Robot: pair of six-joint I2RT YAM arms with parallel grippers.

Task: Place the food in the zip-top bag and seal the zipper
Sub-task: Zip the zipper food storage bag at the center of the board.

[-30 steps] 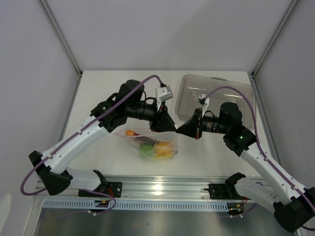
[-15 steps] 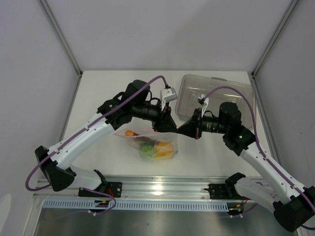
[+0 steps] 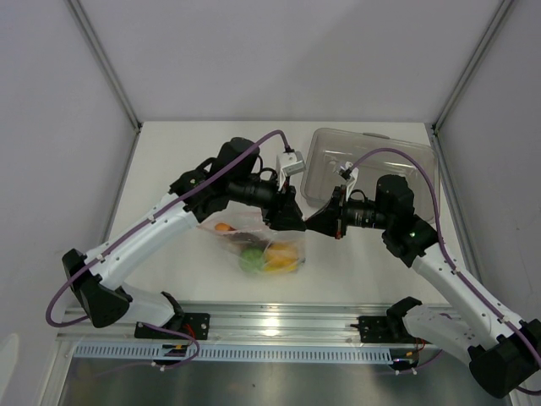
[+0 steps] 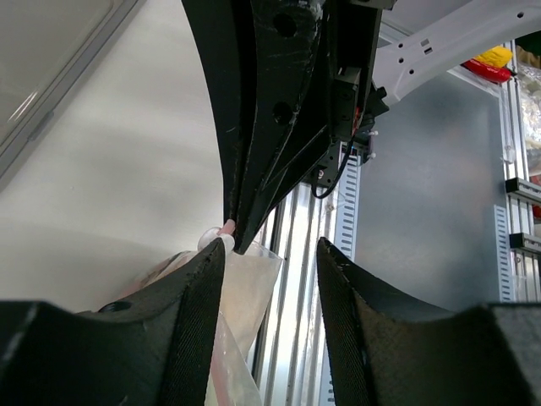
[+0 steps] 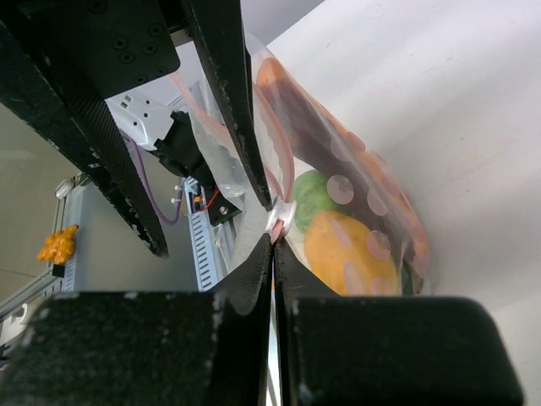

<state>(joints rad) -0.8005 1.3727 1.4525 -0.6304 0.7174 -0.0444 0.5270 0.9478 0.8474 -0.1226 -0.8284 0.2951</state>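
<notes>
The zip-top bag (image 3: pixel 258 245) lies in front of both arms, with the food inside. A green lime (image 5: pixel 317 193), a yellow lemon (image 5: pixel 347 254) and a reddish-orange piece (image 5: pixel 275 80) show through it. My right gripper (image 5: pixel 273 237) is shut on the pink-red zipper (image 5: pixel 272 182) at the bag's right end, just behind the white slider (image 5: pixel 281 218). My left gripper (image 4: pixel 270 245) is open. Its left finger (image 4: pixel 203 313) rests against the bag (image 4: pixel 249 288) beside the slider (image 4: pixel 211 240). In the top view the two grippers, left (image 3: pixel 292 222) and right (image 3: pixel 308 224), nearly meet.
A rigid clear tray (image 3: pixel 372 161) stands at the back right, behind the right arm. The metal rail (image 3: pixel 270 326) runs along the table's near edge. White walls close in the left and right sides.
My left arm has moved only slightly and still sits close to the right gripper. The right gripper has stayed in place, still shut on the strip.
</notes>
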